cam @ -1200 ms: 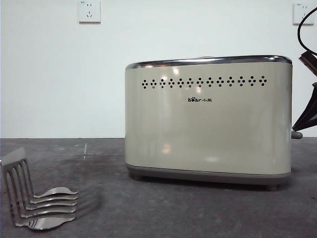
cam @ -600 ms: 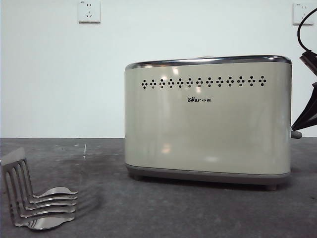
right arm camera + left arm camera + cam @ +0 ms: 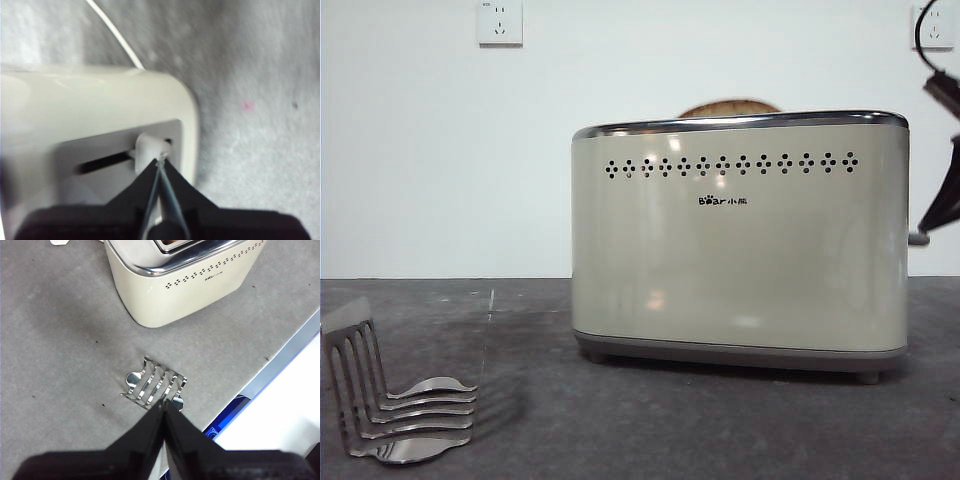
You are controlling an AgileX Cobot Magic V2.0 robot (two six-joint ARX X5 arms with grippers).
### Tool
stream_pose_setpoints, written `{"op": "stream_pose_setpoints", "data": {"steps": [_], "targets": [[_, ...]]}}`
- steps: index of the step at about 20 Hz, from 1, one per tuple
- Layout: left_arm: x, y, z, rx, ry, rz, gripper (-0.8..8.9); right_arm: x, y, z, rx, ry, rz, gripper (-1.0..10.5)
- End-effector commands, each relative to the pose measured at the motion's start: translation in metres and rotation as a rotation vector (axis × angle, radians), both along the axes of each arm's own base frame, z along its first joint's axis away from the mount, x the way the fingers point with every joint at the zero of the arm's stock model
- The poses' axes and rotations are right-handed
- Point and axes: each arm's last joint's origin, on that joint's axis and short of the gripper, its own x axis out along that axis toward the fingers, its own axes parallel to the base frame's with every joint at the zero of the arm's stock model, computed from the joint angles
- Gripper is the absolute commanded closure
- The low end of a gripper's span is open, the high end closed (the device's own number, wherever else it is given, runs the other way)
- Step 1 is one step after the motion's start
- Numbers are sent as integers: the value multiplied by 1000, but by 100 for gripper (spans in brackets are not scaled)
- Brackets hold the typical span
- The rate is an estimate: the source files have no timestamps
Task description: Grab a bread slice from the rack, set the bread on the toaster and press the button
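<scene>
The toaster (image 3: 740, 240) stands on the tabletop (image 3: 620, 420), right of centre in the front view. The slice of bread (image 3: 730, 107) sits in its top slot, only its upper edge above the rim. The rack (image 3: 395, 395) lies well apart, nearer and to the left. The button (image 3: 918, 239) juts from the toaster's right end, with the right gripper (image 3: 160, 161) apparently touching it.

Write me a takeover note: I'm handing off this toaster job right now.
Right pincer: shut, tip against the pale lever button on the cream boxy toaster's narrow end.
Left pincer: shut, empty, above the shiny wire toast rack.
Brown-crusted bread slice: in the toaster slot, its dome showing above the chrome rim.
Done: bread loaded.
Left: confirm the button latches; the slice sits high.
</scene>
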Motion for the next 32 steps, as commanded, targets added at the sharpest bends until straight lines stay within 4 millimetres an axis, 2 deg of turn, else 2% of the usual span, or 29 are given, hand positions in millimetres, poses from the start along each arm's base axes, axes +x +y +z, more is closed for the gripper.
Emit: {"op": "stream_pose_setpoints", "data": {"steps": [1,7,11,14,16,19,22,25,28,30,32], "targets": [[1,-1,-1,5,-1,1,821,-5,1,18,-21,-76,12,953],[1,-1,-1,5,-1,1,817,-41,8,87,-60,-278,11,950],[1,-1,-1,3,1,3,817,-82,15,150,-129,-487,-7,950],[1,-1,-1,4,1,3,817,-120,20,203,-238,-681,-65,948],[2,-1,-1,5,2,3,817,-140,22,231,-296,-782,-106,948],[3,-3,-2,11,8,3,817,-159,24,260,-395,-867,-172,948],[8,-7,-5,25,23,3,817,-167,23,276,-457,-881,-233,948],[14,-13,-8,43,41,3,817,-167,22,277,-466,-837,-239,947],[19,-15,-8,34,31,13,817,-160,21,268,-463,-729,-226,947],[21,-6,-4,41,-23,22,817,-152,19,258,-454,-620,-207,947],[25,9,-6,58,-153,15,817,-142,17,247,-443,-499,-186,947]]}}
